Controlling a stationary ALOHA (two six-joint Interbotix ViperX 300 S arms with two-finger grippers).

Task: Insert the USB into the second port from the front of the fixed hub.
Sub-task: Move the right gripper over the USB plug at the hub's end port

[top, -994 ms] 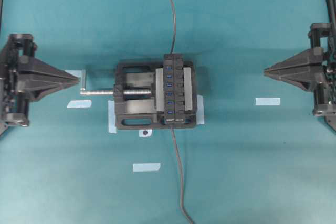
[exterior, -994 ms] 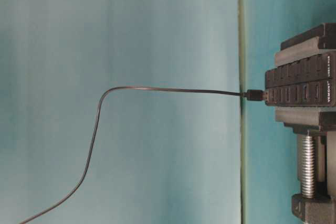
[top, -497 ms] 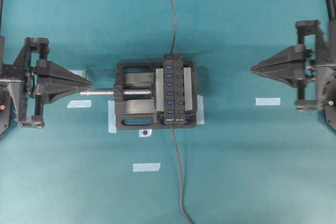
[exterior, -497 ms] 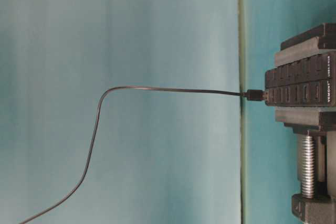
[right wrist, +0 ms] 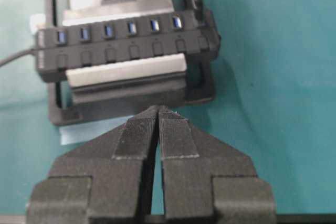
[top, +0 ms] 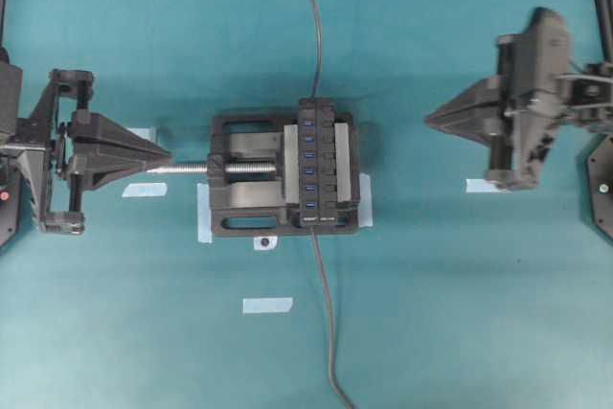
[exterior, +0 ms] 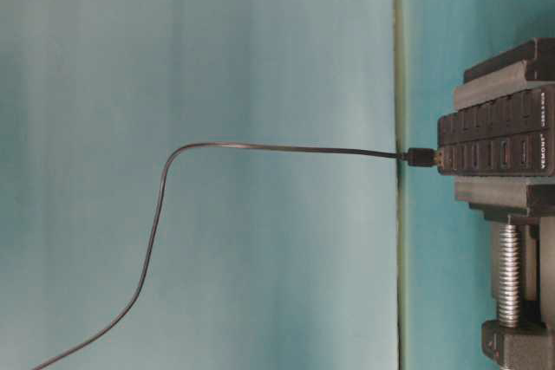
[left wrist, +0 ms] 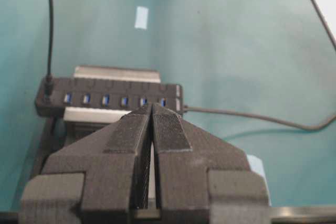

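Note:
The fixed hub (top: 324,165) is a black bar with a row of blue ports, clamped in a black vise (top: 230,208) at mid-table. The USB (top: 316,93) sits at the hub's far end, its dark cable curving away off the top edge; the table-level view shows the USB (exterior: 421,157) butted against the hub (exterior: 494,153). My left gripper (top: 170,156) is shut and empty, its tip by the end of the vise's silver screw (top: 187,169). My right gripper (top: 428,122) is shut and empty, tilted, well to the right of the hub. The wrist views show the left gripper (left wrist: 152,106) and the right gripper (right wrist: 158,108) each facing the hub.
A lighter grey cable (top: 326,313) leaves the hub's near end toward the front edge. Bits of pale tape (top: 267,305) lie on the teal cloth, one (top: 144,190) left of the vise and one (top: 488,185) under the right arm.
Both arms have come in toward the vise. The left gripper slid right to the screw's end; the right gripper moved left, sank and tilted. Hub, USB and cables stayed put.

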